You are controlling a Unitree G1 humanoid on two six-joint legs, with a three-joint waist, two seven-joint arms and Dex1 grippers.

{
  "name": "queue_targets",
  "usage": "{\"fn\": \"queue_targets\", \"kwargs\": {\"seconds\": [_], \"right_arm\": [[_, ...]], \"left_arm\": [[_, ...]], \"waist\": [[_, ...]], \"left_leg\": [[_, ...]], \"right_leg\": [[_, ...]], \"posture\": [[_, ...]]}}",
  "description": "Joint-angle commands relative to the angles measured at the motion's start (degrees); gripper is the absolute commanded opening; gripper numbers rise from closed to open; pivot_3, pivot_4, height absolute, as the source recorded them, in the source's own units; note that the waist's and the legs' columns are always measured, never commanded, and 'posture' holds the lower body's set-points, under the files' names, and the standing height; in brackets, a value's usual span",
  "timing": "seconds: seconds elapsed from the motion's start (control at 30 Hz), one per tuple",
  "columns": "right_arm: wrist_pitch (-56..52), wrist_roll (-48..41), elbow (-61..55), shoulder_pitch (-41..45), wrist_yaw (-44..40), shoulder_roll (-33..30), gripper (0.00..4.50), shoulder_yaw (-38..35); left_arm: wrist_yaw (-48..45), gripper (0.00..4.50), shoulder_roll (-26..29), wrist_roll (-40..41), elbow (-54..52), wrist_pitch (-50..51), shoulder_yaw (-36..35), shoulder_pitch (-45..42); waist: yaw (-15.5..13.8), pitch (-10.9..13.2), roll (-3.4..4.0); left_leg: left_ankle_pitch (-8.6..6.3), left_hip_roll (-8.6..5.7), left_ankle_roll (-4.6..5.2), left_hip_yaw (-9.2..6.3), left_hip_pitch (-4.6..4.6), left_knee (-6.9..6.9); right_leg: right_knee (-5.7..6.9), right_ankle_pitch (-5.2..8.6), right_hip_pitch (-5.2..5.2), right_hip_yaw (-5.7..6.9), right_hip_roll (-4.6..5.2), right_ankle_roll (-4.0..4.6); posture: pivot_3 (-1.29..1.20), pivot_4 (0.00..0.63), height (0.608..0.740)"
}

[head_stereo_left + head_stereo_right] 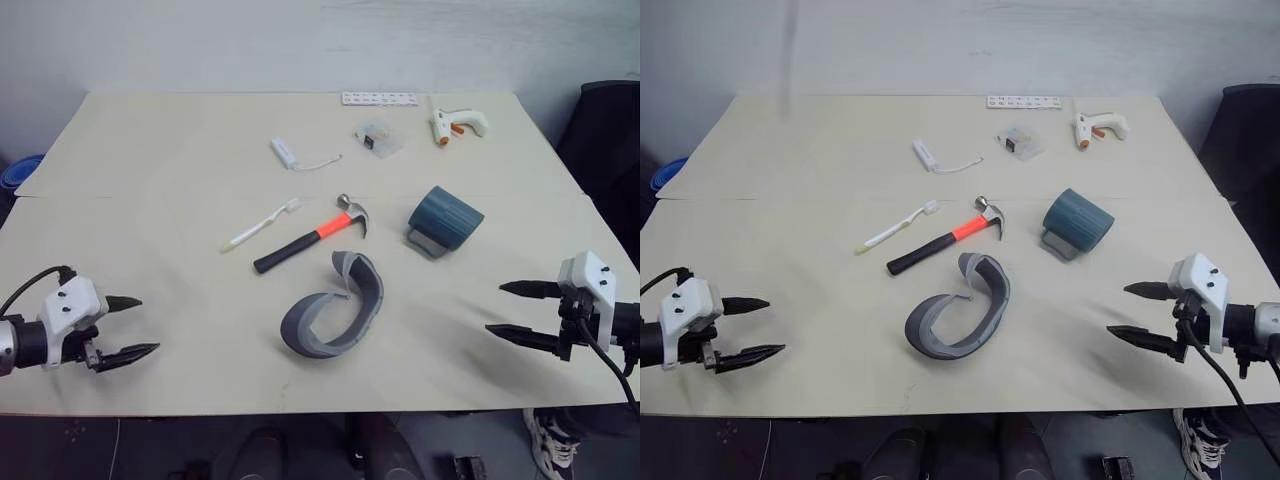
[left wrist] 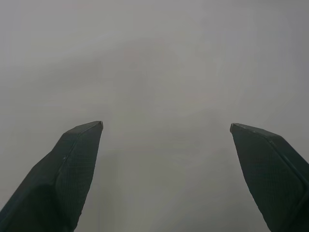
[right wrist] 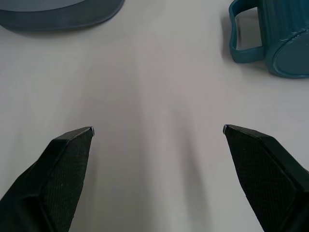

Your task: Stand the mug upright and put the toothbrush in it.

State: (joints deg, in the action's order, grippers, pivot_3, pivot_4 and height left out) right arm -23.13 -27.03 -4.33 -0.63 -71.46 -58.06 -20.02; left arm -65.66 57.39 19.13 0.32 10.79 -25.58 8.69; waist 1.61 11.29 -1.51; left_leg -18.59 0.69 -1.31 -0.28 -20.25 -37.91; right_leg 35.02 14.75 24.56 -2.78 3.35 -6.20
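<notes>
On the pale worktop (image 1: 150,240), the mug (image 1: 445,218) lies on its side right of centre, handle down against the surface, while the toothbrush (image 1: 261,224) rests flat left of centre, its bristled head pointing toward the hammer (image 1: 311,236) just beside it. Your left gripper (image 1: 128,326) hangs over the near left corner and your right gripper (image 1: 520,311) over the near right edge, both with fingers spread wide and holding nothing, well apart from either object. The mug comes first, and the right arm looks the better placed: its wrist view already shows the mug ahead with the handle (image 3: 245,33) facing it. Bring the fingers in across the ribbed body rather than the handle, close on the wall near the rim end, and tip the mug up so that its base sits flat before you release; a grip too close to the base would likely let it roll away. Mind the grey curved band (image 1: 335,310) lying between mug and near edge, which could catch the arm as you swing in. Leave the toothbrush for the left arm, and approach it from the handle end, away from the hammer. At the far side lie a white adapter with cable (image 1: 286,152), a small clear packet (image 1: 377,138), a glue gun (image 1: 455,124) and a white strip (image 1: 380,98), all out of your path.
</notes>
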Motion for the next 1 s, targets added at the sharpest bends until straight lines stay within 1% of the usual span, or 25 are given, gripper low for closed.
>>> {"fn": "queue_targets", "kwargs": {"seconds": [0.03,0.27,0.5,0.67,0.77,0.9,1.0], "right_arm": [[-0.22,-0.36,-0.78,0.88,-0.02,-0.87,4.5,-0.28],[1.9,2.37,0.13,2.45,3.99,0.38,4.5,-0.28],[0.89,1.79,-1.93,-0.09,3.68,0.07,4.5,-0.83],[-1.66,0.24,-3.89,-0.11,3.89,0.09,4.5,-0.91],[-2.91,-0.32,-5.81,-0.75,4.16,-0.22,4.5,-1.56],[-6.21,-2.69,-10.96,-0.29,3.67,-1.49,4.5,-1.98],[-6.32,-4.28,-17.1,2.2,3.08,-2.42,4.5,-0.84]], "left_arm": [[1.04,4.48,0.13,0.45,-1.12,-0.87,-1.6,-0.94],[3.47,4.48,-0.2,-0.92,0.0,-1.19,0.27,-4.79],[4.38,4.48,-0.76,-0.57,-1.13,0.06,2.08,-5.86],[3.96,4.48,1.26,-2.72,0.3,0.42,3.98,-6.69],[4.58,4.48,1.13,-1.93,-0.5,1.58,4.12,-8.59],[1.76,4.48,2.62,1.58,-6.96,6.38,4.53,-10.26],[-0.55,4.48,4.46,8.06,-15.28,13.31,4.44,-12.85]], "waist": [[0.0,0.0,0.0],[0.0,0.0,0.0],[0.0,0.0,0.0],[0.07,0.0,0.0],[-0.01,0.0,0.0],[-0.04,0.0,0.0],[-0.03,0.0,0.0]], "left_leg": [[0.0,0.0,0.0,0.0,0.0,0.0],[0.0,-0.03,0.0,0.0,0.01,-0.02],[-0.01,-0.01,0.0,0.0,0.0,-0.02],[-0.01,-0.02,0.0,0.02,0.02,-0.04],[-0.01,-0.01,0.0,0.0,0.01,-0.04],[-0.01,-0.02,0.0,0.0,0.0,-0.04],[-0.01,-0.01,0.0,-0.03,-0.03,-0.05]], "right_leg": [[0.0,0.0,0.0,0.0,0.0,0.0],[0.04,-0.01,0.0,0.0,-0.01,-0.01],[0.04,-0.01,0.01,-0.01,-0.01,-0.02],[0.09,-0.02,-0.01,-0.04,-0.03,-0.03],[0.08,-0.01,0.01,-0.01,-0.05,-0.02],[0.08,-0.02,0.0,-0.02,-0.03,-0.03],[0.08,-0.03,0.0,-0.01,-0.02,-0.04]], "posture": [[0.0,0.15,0.74],[0.0,0.15,0.74],[0.0,0.15,0.74],[0.0,0.15,0.74],[0.0,0.15,0.74],[0.0,0.15,0.74],[0.0,0.15,0.74]]}}
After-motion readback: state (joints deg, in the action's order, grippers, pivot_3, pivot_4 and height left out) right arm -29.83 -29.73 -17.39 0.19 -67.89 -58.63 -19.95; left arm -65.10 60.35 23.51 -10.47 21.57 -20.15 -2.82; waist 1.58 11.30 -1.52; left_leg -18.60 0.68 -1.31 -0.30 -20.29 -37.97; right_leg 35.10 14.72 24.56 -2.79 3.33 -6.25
